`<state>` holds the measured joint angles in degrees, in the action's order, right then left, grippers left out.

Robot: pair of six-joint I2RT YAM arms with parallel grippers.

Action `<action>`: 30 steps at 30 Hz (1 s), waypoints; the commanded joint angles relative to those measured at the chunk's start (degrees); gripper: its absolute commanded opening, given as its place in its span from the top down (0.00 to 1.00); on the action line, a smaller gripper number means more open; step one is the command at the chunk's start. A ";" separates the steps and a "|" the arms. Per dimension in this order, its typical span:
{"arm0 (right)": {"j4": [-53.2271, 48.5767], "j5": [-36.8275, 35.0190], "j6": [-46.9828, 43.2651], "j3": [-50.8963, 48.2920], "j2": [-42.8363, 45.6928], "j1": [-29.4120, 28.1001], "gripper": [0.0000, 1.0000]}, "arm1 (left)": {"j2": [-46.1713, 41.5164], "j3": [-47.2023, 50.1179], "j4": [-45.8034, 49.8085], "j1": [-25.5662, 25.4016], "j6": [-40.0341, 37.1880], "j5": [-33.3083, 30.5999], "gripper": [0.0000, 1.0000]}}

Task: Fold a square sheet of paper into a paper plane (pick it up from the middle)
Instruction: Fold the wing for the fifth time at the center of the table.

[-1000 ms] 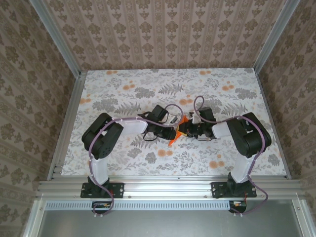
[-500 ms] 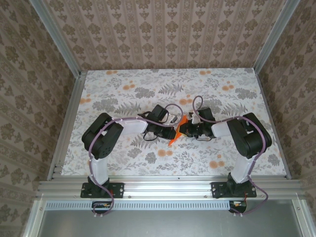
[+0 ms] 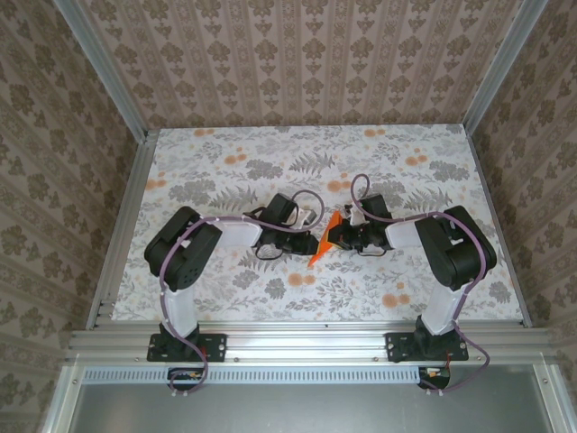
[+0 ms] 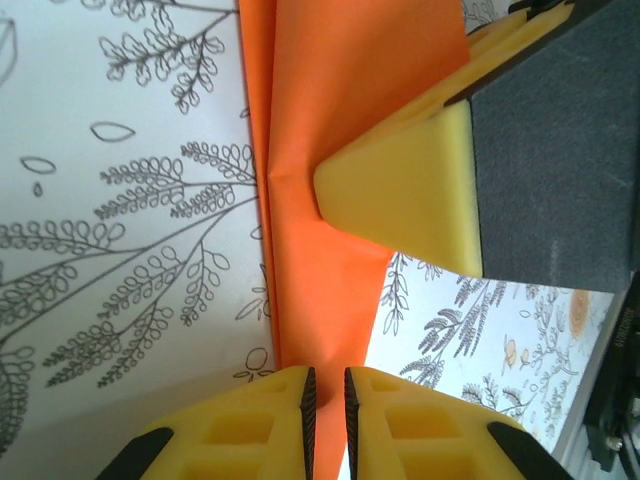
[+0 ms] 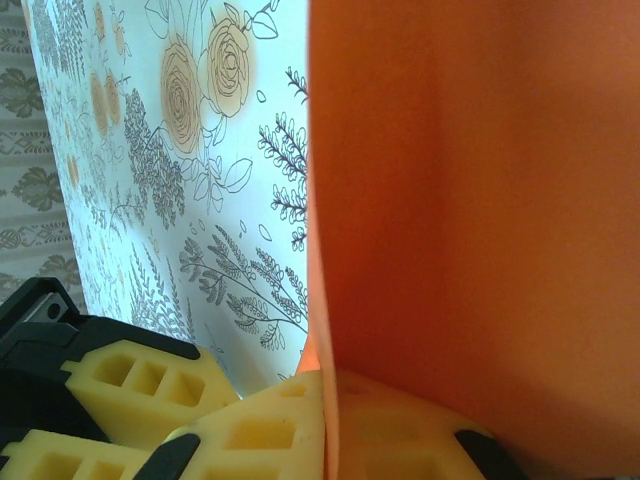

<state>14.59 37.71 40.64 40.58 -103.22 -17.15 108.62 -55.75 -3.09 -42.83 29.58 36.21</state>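
Left gripper [image 4: 328,388], nearest its own lens: the yellow ribbed jaws stand at a narrow slit, and the lower edge of the thin bright orange paper sheet [image 4: 320,100] meets the fingertips; whether they pinch it cannot be told. Right gripper [image 5: 325,415]: jaws closed on the sheet, which runs edge-on down between its yellow fingers. The sheet is already creased, with one fold line running lengthwise near its left margin in the left wrist view, and it sits between the two grippers at the middle of the white floral-printed tablecloth [image 3: 361,298]. Assessment: very light, limp away from the creases, easily crumpled or torn by opposing pulls, and smooth enough to slip. It is best taken close beside a crease or on a doubled layer, where it is stiffest, not at a loose corner. Not determinable: the sheet's full outline, the number of layers in the right grip, and whether its lower tip touches the cloth, since the grippers cover much of it from above
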 commanded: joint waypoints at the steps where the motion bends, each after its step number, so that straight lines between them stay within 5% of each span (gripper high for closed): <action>1: -7.73 -11.07 -1.85 -1.20 -2.01 1.32 0.91 | -2.24 2.23 -3.15 0.04 2.71 4.23 0.82; 30: -7.82 -10.82 -1.04 -0.94 -3.26 1.24 0.89 | -2.90 1.14 3.15 -1.90 -0.79 -1.09 0.82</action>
<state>14.09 37.76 40.66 40.88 -103.24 -17.15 107.28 -54.15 -2.57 -44.27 29.91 34.28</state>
